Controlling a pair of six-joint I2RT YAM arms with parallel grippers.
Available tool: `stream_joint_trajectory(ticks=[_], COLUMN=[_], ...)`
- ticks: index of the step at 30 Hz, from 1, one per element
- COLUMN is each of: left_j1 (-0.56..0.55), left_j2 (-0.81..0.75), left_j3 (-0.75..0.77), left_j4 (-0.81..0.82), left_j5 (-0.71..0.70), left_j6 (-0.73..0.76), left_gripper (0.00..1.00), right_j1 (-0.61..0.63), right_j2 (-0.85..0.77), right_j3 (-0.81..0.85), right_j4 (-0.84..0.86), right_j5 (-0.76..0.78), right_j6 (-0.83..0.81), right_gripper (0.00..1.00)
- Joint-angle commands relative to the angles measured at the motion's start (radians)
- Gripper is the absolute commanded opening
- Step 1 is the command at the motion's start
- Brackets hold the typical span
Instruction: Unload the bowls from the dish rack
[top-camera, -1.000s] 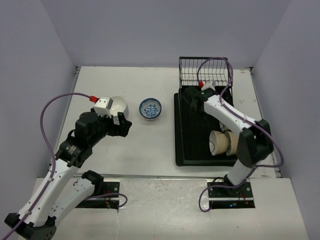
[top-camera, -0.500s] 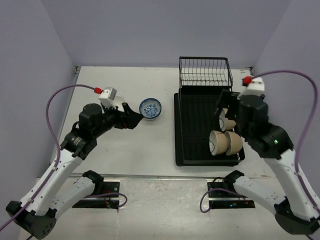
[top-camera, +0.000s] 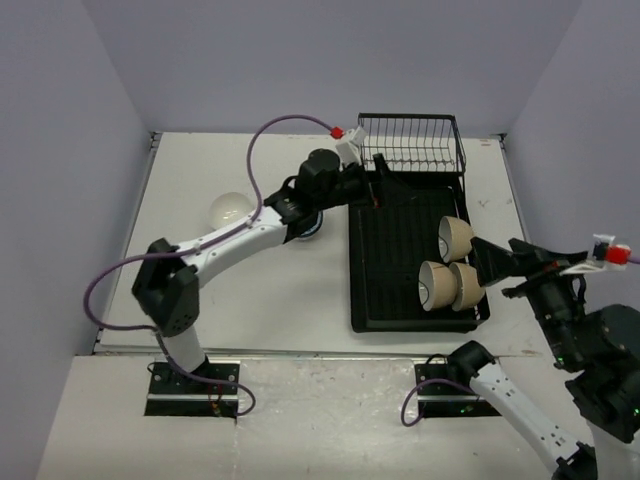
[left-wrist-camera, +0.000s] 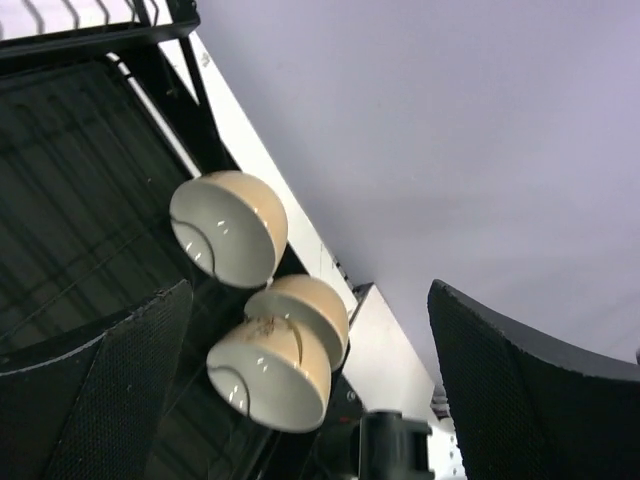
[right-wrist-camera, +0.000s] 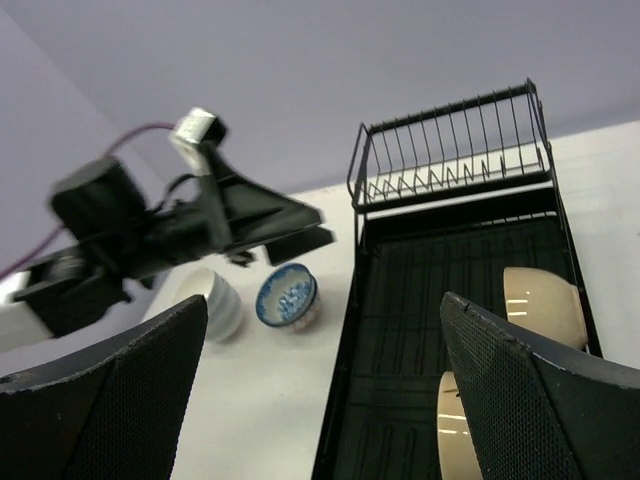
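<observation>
Left hand (left-wrist-camera: 310, 290): my fingers are spread wide; they hold nothing and touch nothing I can see.
Left hand's place: over the far end of the dish rack (top-camera: 385, 270), just in front of its wire basket (top-camera: 410, 140).
Right hand (right-wrist-camera: 322, 298): also spread wide and empty, off the rack's near right corner.
Tan bowls: three lie tipped on their sides in the rack's tray, along its right rim, nearer to me than my left hand and just left of my right hand.
Nearer pair: one bowl (top-camera: 437, 285) touches the other (top-camera: 468, 285).
Third tan bowl (top-camera: 455, 238): just beyond the pair, closer to my left hand.
Blue-and-white bowl (right-wrist-camera: 288, 297): upright on the counter (top-camera: 260, 290), left of the rack, partly under my left forearm.
White bowl (top-camera: 230, 208): on the counter further left, well apart from both hands.
</observation>
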Motion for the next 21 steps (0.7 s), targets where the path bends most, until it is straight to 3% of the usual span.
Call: stream_joint_trajectory(ticks=[1, 5, 11, 21], left_j1=[-0.024, -0.05, -0.102, -0.134], left_j2=[0.169, 0.378, 0.562, 0.714], left_j3=[0.207, 0.374, 0.604, 0.703], left_j4=[0.065, 0.036, -0.07, -0.107], left_j5=[0.041, 0.044, -0.004, -0.044], left_j6=[-0.106, -0.132, -0.139, -0.2], left_gripper=[1.0, 1.0, 0.95, 0.93], right_j1=[-0.002, 0.0, -0.002, -0.002], right_j2=[-0.102, -0.154, -0.203, -0.254], right_j3=[-0.056, -0.091, -0.117, -0.126], right_j4=[0.075, 0.081, 0.081, 0.077], right_j5=[-0.009, -0.032, 0.016, 0.03], right_j6=[0.036, 0.031, 0.018, 0.005], right_gripper=[0.99, 0.99, 0.99, 0.99])
